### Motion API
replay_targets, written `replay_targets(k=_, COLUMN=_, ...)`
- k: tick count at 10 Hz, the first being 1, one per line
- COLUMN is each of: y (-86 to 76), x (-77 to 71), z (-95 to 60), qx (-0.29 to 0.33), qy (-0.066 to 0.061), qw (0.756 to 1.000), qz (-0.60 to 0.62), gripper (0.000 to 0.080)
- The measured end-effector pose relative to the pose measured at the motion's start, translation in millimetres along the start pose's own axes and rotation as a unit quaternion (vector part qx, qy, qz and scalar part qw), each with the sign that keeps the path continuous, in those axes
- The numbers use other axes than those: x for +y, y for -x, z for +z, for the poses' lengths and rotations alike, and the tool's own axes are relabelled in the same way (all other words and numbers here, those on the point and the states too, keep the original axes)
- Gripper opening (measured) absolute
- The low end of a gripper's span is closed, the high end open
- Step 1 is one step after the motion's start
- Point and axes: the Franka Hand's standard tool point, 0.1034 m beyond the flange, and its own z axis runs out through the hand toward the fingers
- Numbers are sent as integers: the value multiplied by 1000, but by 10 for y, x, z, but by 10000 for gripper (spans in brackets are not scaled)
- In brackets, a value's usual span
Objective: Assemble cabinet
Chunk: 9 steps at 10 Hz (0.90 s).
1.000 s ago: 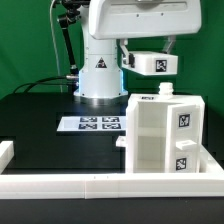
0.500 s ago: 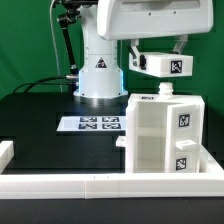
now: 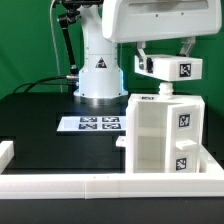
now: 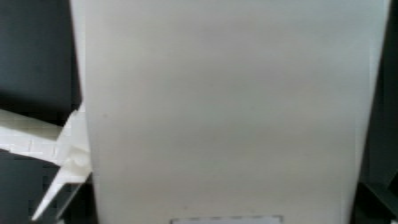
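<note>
The cabinet (image 3: 160, 135), a white blocky box with square tags on its side, stands on the black table at the exterior view's right. My gripper (image 3: 165, 60) is shut on a small white tagged panel (image 3: 172, 69) and holds it in the air just above the cabinet's top, apart from it. A small white knob (image 3: 164, 92) sticks up from the cabinet's top under the panel. In the wrist view a broad white face (image 4: 222, 100) fills most of the picture. My fingertips show there at the bottom left and right.
The marker board (image 3: 92, 124) lies flat to the left of the cabinet in the exterior view. A white rail (image 3: 90, 186) runs along the front edge, with a raised end (image 3: 8, 152) at the left. The arm's base (image 3: 99, 75) stands behind.
My gripper has carried the white panel toward the exterior view's right and slightly down, so it now hangs over the cabinet's top. The cabinet has not moved.
</note>
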Motion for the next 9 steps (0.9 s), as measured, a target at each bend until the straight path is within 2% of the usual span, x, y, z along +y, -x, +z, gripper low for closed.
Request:
replay_targets(k=3, y=2, x=-10, z=86, qx=-5, qy=-1, qw=1000, qz=-1, gripper=560)
replay_targets(k=9, y=-13, x=16, z=87, qx=-2, qy=-1, qw=1000, qz=-7, gripper=560)
